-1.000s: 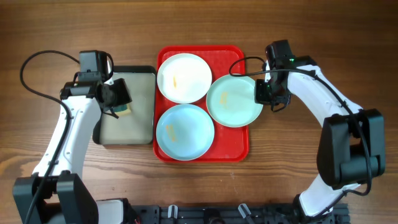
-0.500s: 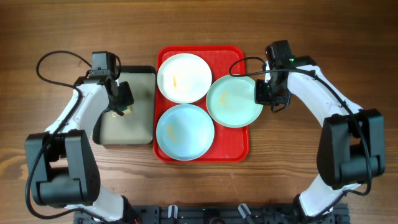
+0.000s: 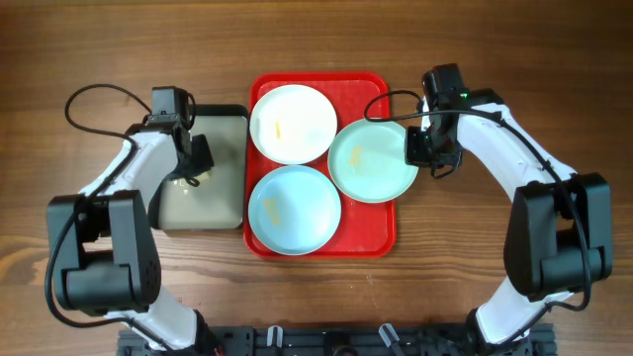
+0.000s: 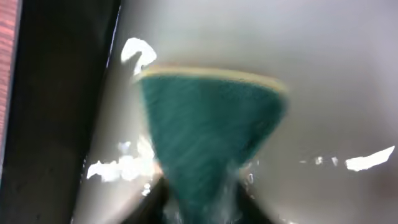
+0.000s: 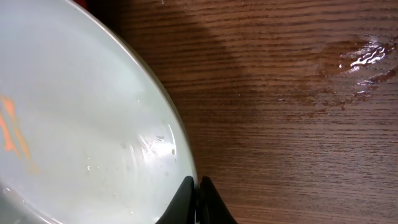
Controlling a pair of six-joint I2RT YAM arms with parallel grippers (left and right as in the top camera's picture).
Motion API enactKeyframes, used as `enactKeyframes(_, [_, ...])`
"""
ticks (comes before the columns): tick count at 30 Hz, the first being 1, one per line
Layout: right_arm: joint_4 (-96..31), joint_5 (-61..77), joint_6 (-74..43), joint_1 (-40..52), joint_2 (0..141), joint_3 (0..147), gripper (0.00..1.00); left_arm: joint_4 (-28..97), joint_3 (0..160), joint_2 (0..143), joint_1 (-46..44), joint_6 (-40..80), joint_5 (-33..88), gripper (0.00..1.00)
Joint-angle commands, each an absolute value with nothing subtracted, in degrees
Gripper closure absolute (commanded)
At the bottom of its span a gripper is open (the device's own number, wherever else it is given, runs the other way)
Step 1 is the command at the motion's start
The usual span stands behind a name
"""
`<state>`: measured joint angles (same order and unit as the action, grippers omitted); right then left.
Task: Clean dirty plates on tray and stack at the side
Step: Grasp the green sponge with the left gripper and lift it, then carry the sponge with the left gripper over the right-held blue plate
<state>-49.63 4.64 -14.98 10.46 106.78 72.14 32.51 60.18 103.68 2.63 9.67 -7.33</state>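
Note:
Three plates lie on the red tray (image 3: 376,233): a white plate (image 3: 292,123) at the back, a pale blue plate (image 3: 294,208) in front, and a pale turquoise plate (image 3: 371,160) overhanging the tray's right rim. All carry small orange smears. My right gripper (image 3: 420,148) is shut on the turquoise plate's right rim (image 5: 180,155), with its fingertips (image 5: 198,200) pinching the edge. My left gripper (image 3: 190,173) is down in the grey-green tray (image 3: 213,193). Its jaws (image 4: 202,208) are closing on a green sponge (image 4: 211,124) with a yellow edge.
The black-rimmed grey-green tray (image 4: 348,74) sits just left of the red tray and looks wet. Bare wooden table (image 5: 298,124) lies right of the turquoise plate, with a wet patch (image 5: 364,56) on it. Cables trail behind both arms.
My left arm came down into the grey-green tray and its jaws are closing on the sponge. The right arm and the plates have not moved.

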Motion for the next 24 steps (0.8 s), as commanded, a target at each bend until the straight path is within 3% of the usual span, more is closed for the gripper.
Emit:
enactKeyframes(1, [-49.6, 4.3, -15.0, 10.7, 107.8, 71.9, 0.96, 32.3, 59.8, 103.5, 2.4, 9.2, -8.0, 0.96])
enactKeyframes(9, [-49.5, 4.3, -15.0, 10.7, 107.8, 71.9, 0.96, 37.9, 60.4, 83.0, 2.3, 9.1, -4.5, 0.96])
enactKeyframes(13, [-49.5, 4.3, -15.0, 10.7, 107.8, 71.9, 0.96, 38.0, 60.4, 68.3, 2.0, 1.7, -0.5, 0.96])
enactKeyframes(17, [-49.5, 4.3, -15.0, 10.7, 107.8, 71.9, 0.96, 44.5, 60.3, 64.9, 2.0, 1.7, 6.0, 0.96])
enactKeyframes(24, [-49.6, 4.3, -15.0, 10.7, 107.8, 71.9, 0.96, 42.4, 58.9, 69.1, 2.0, 0.2, 2.9, 0.96])
